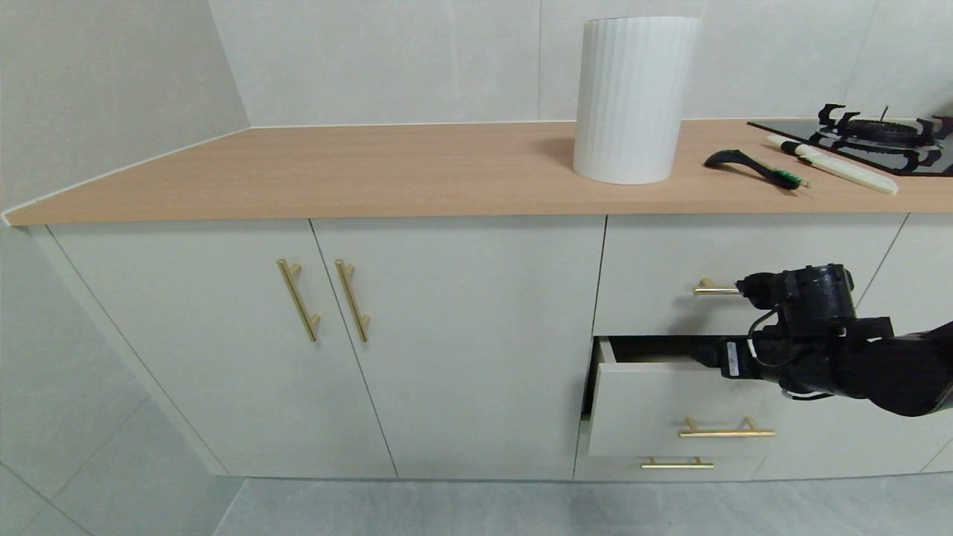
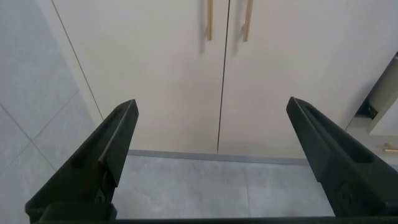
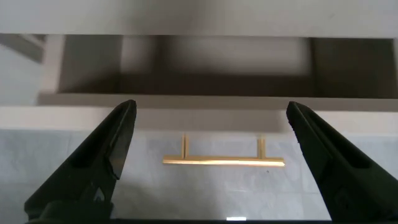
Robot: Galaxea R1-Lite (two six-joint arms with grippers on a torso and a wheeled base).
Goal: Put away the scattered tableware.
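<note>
While lying on the wooden countertop at the stove's edge, well above the right gripper and touching neither pincer: black ladle with a green handle end, cream knife just beside it. Near them, a white ribbed container. Below, middle drawer pulled open; right gripper over its front edge, fingers spread apart, gripping nothing. Left gripper likewise spread wide, facing the cabinet doors.

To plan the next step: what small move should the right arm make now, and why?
Probably raise the right gripper toward the black ladle on the counter: the drawer stands open, and the gripper is open and empty.
</note>
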